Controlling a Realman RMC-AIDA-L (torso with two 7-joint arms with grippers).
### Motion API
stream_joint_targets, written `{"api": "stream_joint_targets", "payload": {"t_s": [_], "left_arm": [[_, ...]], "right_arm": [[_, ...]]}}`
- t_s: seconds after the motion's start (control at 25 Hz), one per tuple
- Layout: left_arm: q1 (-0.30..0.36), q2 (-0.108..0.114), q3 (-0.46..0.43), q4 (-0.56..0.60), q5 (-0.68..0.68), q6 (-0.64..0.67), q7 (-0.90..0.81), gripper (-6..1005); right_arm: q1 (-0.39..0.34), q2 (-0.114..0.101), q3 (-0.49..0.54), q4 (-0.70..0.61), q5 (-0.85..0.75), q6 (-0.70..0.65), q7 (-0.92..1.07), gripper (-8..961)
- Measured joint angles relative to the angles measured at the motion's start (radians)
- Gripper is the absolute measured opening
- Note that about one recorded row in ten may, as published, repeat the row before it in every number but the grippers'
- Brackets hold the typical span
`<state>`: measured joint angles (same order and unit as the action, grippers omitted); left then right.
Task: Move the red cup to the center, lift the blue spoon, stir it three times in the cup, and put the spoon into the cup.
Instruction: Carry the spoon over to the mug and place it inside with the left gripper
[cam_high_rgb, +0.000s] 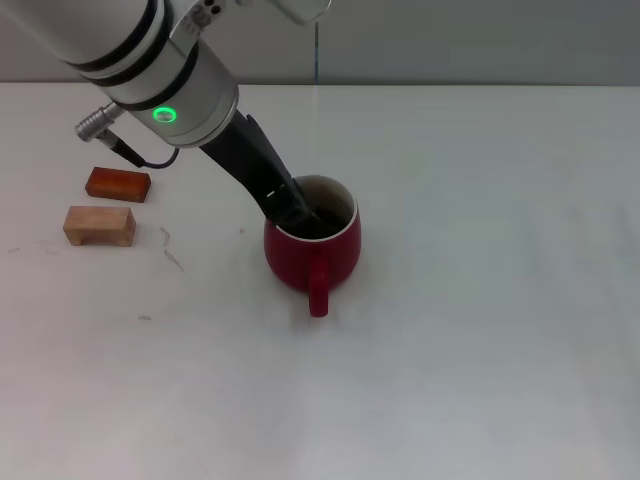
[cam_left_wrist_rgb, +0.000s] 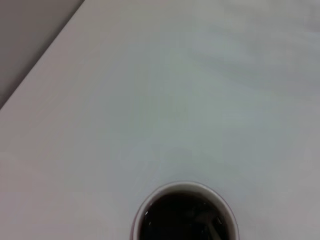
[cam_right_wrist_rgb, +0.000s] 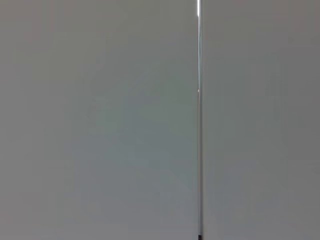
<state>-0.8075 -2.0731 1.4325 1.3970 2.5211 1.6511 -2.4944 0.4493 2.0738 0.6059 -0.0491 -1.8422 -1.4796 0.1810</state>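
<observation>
1. The tip of the left end effector (cam_high_rgb: 305, 215) is sunk below the pale rim of the red cup (cam_high_rgb: 310, 248), so its fingers are lost against the dark inside; whether they are spread or pressed together cannot be told.
2. The blue spoon cannot be made out with any certainty. In the left wrist view a faint grey shape lies inside the cup (cam_left_wrist_rgb: 184, 212), too dim to identify.
3. The left wrist view cuts the cup off at the picture's edge, showing only part of its rim and dark hollow, with bare white desk (cam_left_wrist_rgb: 165, 100) beyond.
4. The left end effector slants down into the cup from the far left side, its black body crossing the rim there.
5. The cup stands upright on the desk (cam_high_rgb: 480, 300), its handle pointing toward the robot.
6. Well to the left of the cup lie a red-brown block (cam_high_rgb: 118, 184) and, just nearer the robot, a pale wooden block (cam_high_rgb: 99, 225).
7. The right end effector is out of sight; its wrist view shows only a grey wall with a thin vertical seam.
</observation>
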Motion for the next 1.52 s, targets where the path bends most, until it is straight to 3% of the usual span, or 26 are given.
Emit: {"api": "stream_joint_targets", "payload": {"t_s": [0.72, 1.52], "left_arm": [[0.005, -0.001, 0.039, -0.023, 0.069, -0.097, -0.017, 164], [0.004, 0.001, 0.049, 0.044, 0.103, 0.029, -0.016, 164]], "right_arm": [[-0.004, 0.000, 0.000, 0.000, 0.000, -0.001, 0.000, 561], [-0.003, 0.000, 0.000, 0.000, 0.000, -0.001, 0.000, 558]]}}
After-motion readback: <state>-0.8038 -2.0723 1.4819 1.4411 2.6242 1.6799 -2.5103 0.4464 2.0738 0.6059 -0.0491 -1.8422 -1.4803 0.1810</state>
